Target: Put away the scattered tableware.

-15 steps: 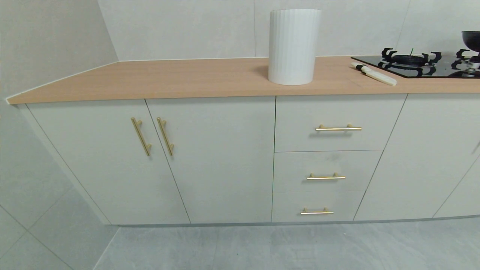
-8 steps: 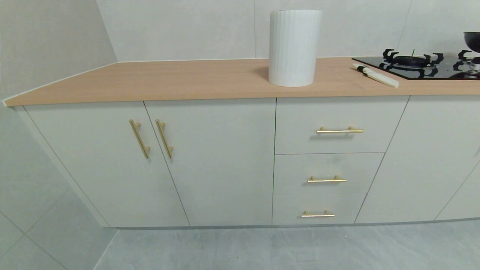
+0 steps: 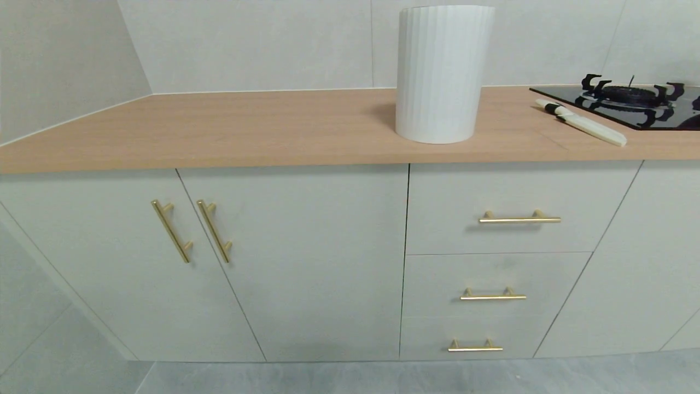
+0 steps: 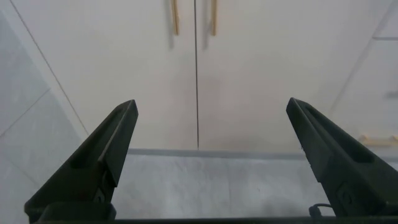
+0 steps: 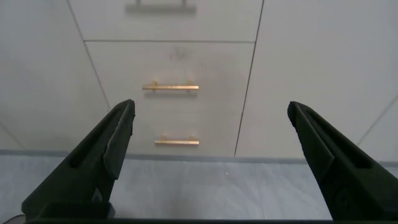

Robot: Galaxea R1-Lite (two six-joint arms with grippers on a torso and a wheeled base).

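- Long run of pale grey base cabinets (image 3: 306, 246) is standing straight ahead of both grippers, and every door and drawer is sitting shut.
- Light brown wooden countertop (image 3: 246, 126) is lying across the cabinets, higher than the fronts the grippers are facing.
- Grey tiled floor (image 3: 328, 377) is spreading out under both grippers and is meeting the foot of the cabinets in front of them.
- Black glass gas hob (image 3: 683, 109) is sitting in the countertop, beyond the right gripper's side and well apart from it.
- Tall white ribbed cylindrical container (image 3: 443, 76) is standing upright on the countertop, over the stack of drawers that the right gripper is facing.
- Left gripper (image 4: 210, 106) is holding its two dark fingers spread wide with nothing between them, pointing at the seam between the two cabinet doors.
- Right gripper (image 5: 210, 104) is likewise gaping wide and carrying nothing, pointing at the drawer fronts.
- Knife with a cream blade and a black-banded handle (image 3: 582, 122) is lying flat on the countertop, just beside the hob's near edge, high above and well apart from both grippers.
- Pair of upright gold bar handles (image 4: 175, 15) is showing ahead of the left gripper, one on each side of the door seam.
- Horizontal gold bar handles, middle (image 5: 170, 87) and lowest (image 5: 177, 142), are lying ahead of the right gripper, one above the other.
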